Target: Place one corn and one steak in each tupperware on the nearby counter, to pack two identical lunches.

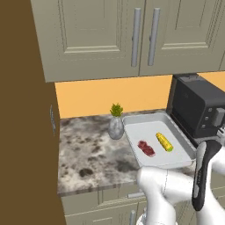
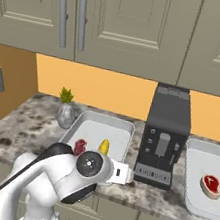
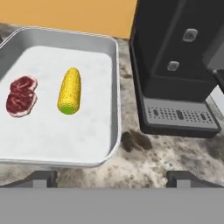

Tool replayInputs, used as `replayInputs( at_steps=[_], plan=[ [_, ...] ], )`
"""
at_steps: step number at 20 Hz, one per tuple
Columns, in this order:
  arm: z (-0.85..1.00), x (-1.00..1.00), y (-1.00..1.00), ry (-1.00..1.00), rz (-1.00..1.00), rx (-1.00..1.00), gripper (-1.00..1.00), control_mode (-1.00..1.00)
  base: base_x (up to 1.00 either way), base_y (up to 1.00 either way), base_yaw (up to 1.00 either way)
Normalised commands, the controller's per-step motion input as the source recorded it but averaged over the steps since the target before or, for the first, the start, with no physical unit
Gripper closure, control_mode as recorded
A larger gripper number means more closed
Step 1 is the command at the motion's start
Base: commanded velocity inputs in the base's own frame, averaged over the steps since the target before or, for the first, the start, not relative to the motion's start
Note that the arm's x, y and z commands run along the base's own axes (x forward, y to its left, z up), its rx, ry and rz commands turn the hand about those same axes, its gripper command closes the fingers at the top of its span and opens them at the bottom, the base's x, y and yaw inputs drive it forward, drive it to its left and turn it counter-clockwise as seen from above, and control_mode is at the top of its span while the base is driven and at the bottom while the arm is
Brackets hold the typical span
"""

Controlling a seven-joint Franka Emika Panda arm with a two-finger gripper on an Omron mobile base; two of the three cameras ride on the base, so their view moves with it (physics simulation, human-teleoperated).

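The surface (image 2: 29, 119), a mottled stone worktop, runs beneath the upper cabinets (image 1: 132, 35) and carries all task items. A black coffee machine (image 2: 164, 136) stands on it between two tupperware trays.

The left tupperware (image 3: 111, 87) lies just beside the coffee machine. It holds one steak (image 3: 21, 96) and one corn (image 3: 70, 90), side by side and apart from each other. The corn's long axis runs roughly parallel to the tray's longer side, green end toward the front edge of the surface.

The right tupperware (image 2: 189, 181) lies on the far side of the machine. It holds a second steak (image 2: 210, 184), and a yellow item is cut off at the right edge of the right base view; it cannot be confirmed as corn.

A small vase with a green plant (image 1: 116, 123) stands at the left tray's back corner.

The end effector (image 3: 111, 177) sits low at the front of the surface with its fingers spread wide and nothing between them. It points at the gap between left tray and machine; the corn and steak lie ahead and to its left in the hand view.

Judgement: the left lunch appears packed; the right tray requires checking.
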Motion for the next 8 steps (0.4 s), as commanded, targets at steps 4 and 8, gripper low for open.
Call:
replayInputs(
  at_steps=[4, 8],
  plan=[
    [0.6, -0.25, -0.56, 0.0, 0.0, 0.06, -1.0, -1.0, 0.0, 0.0, 0.0],
    [0.82, -0.04, -0.38, 0.0, 0.0, 0.04, -1.0, -1.0, 0.0, 0.0, 0.0]
  ],
)
